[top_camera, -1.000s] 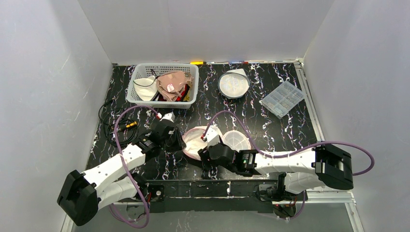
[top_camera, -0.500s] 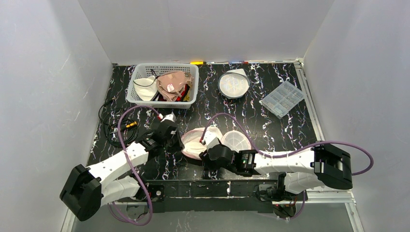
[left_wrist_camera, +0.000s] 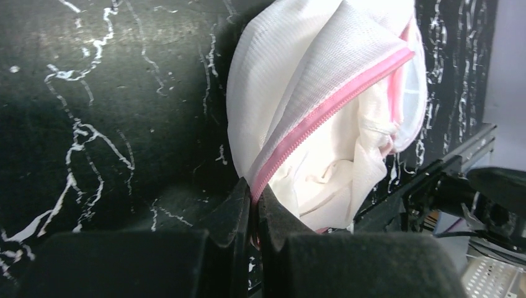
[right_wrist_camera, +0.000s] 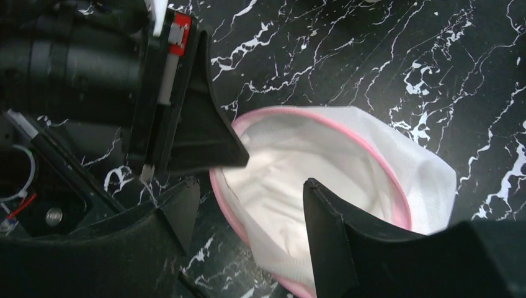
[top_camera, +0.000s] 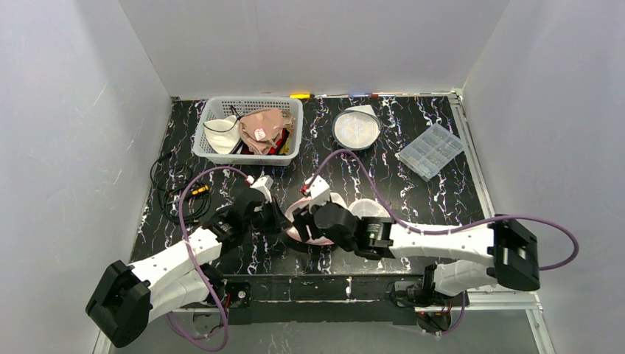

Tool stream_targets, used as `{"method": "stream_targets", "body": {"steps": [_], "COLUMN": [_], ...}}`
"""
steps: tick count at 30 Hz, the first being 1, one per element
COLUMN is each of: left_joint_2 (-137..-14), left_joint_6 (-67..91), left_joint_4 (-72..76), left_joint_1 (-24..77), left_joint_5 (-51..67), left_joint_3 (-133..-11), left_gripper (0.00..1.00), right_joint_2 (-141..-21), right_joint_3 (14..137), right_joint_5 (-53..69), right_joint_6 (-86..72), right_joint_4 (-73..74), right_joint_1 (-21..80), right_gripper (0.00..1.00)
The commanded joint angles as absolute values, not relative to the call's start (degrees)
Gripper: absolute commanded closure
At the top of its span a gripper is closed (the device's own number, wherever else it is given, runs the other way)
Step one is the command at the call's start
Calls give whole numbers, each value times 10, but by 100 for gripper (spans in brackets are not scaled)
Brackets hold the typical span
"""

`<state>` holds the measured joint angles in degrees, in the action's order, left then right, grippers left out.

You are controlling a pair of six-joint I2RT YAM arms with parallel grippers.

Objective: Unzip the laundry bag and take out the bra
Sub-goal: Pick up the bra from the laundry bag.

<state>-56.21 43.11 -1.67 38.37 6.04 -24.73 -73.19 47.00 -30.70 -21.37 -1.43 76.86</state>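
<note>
Laundry bag (right_wrist_camera: 403, 162) lies between the two grippers, mouth open; left gripper (left_wrist_camera: 254, 194) is clamped on its pink zipper rim (left_wrist_camera: 329, 100); right gripper (right_wrist_camera: 248, 186), fingers spread, hangs directly over the opening and is the nearer; bra (right_wrist_camera: 279, 180), judged to be the white fabric inside, lies just beneath.
</note>
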Motion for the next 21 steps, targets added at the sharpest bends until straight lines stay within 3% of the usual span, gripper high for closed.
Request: {"method": "stream_targets", "body": {"steps": [1, 7, 13, 21], "left_joint_2": [-557, -551, -547, -549], "left_joint_6": [432, 430, 430, 435], "left_joint_4": [30, 23, -9, -32], "left_joint_1": [386, 386, 386, 385], "left_joint_5": [114, 113, 94, 74], "left_joint_3": [-238, -235, -234, -233], "left_gripper": [100, 100, 81, 69], "right_joint_2": [-796, -847, -872, -861], "right_joint_3": [512, 503, 483, 450], "right_joint_5": [-308, -283, -286, -293], "right_joint_6": [-239, -270, -294, -312], "right_joint_4": [-2, -3, 21, 43], "right_joint_1": [747, 729, 710, 691], "right_gripper": [31, 34, 43, 49]}}
